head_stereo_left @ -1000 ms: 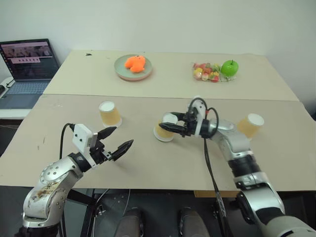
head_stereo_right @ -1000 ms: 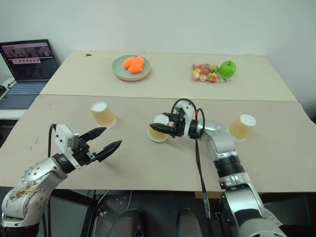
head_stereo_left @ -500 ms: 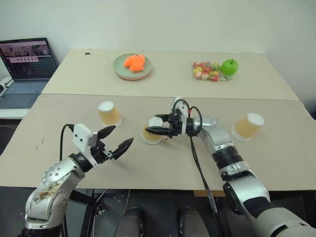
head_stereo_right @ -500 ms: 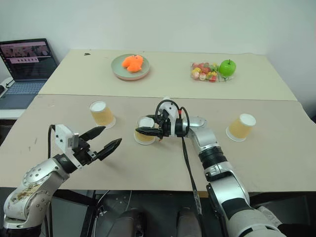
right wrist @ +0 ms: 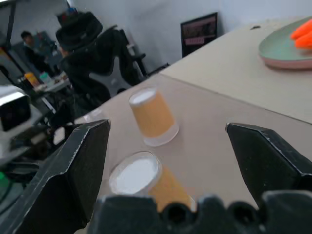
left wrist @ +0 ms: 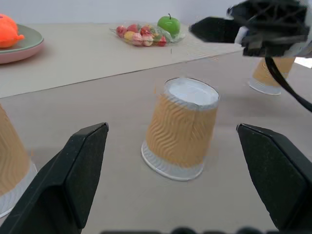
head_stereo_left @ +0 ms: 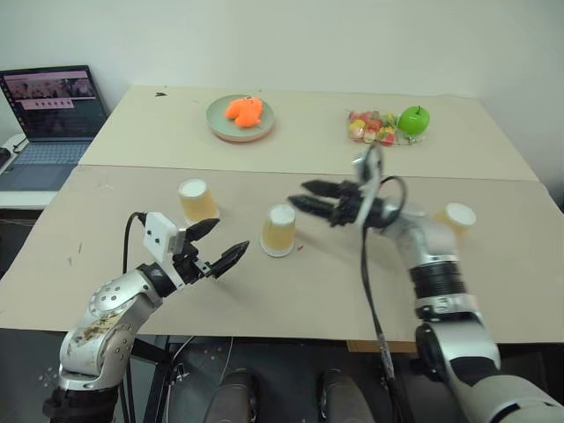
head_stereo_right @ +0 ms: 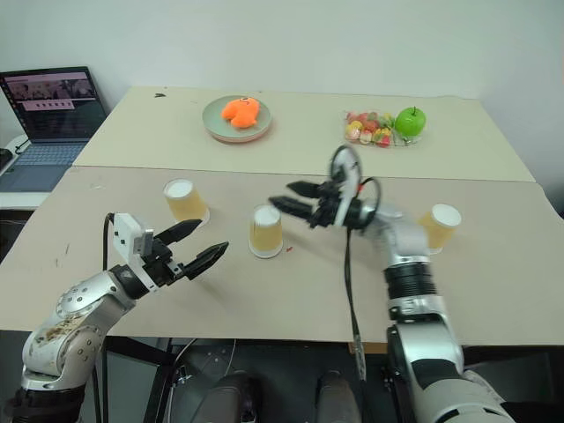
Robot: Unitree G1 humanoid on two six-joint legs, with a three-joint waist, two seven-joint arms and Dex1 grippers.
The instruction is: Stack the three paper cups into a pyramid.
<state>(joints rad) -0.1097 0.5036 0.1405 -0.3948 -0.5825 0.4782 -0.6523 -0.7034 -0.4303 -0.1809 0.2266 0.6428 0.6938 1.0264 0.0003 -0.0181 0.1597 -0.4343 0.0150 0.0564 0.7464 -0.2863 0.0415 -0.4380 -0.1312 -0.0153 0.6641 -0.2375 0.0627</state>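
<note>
Three paper cups are standing inverted and unstacked: middle cup just beside left cup, far cup sitting beyond the right gripper, nearer it. Both it and the left gripper are gaping wide, empty.

Far-right cup is partly hidden behind the right arm. Laptop is cut off by the pic's edge. Items in the candy bag too small to tell.
</note>
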